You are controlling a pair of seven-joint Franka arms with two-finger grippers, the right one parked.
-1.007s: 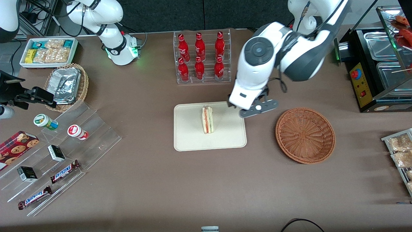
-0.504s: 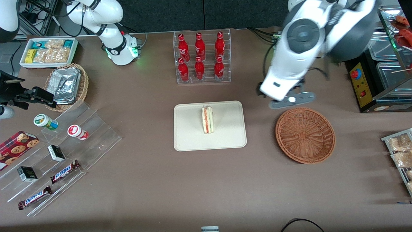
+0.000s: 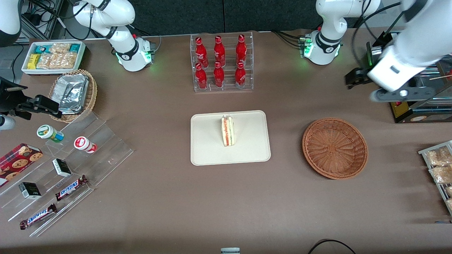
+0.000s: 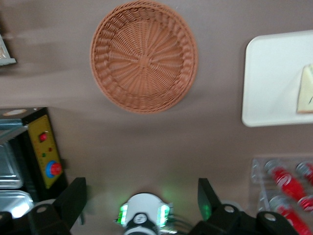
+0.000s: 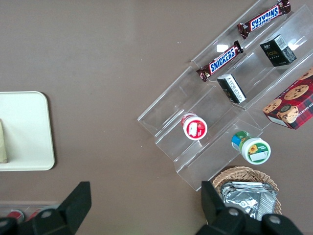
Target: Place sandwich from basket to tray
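Pale bread wedge, the sandwich (image 3: 227, 131), stands on the tray (image 3: 208, 148), its long axis running from the bottle rack (image 3: 221, 63) toward the front camera. The basket (image 3: 334, 148) lies beside the tray. The gripper (image 4: 142, 200) hangs released, fingers spread, near the working arm's end of the table.

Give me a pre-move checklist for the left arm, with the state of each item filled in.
1. Triangular white-bread sandwich lies on the cream rectangular tray: ok.
2. Sandwich sits inside the tray's rim, near its middle: ok.
3. Round reddish-brown wicker basket holds nothing: ok.
4. Left arm's gripper is open and holds nothing: ok.
5. Gripper is raised toward the working arm's end of the table, over neither tray nor basket: ok.
6. Acrylic rack of red bottles stands upright, apart from the tray: ok.
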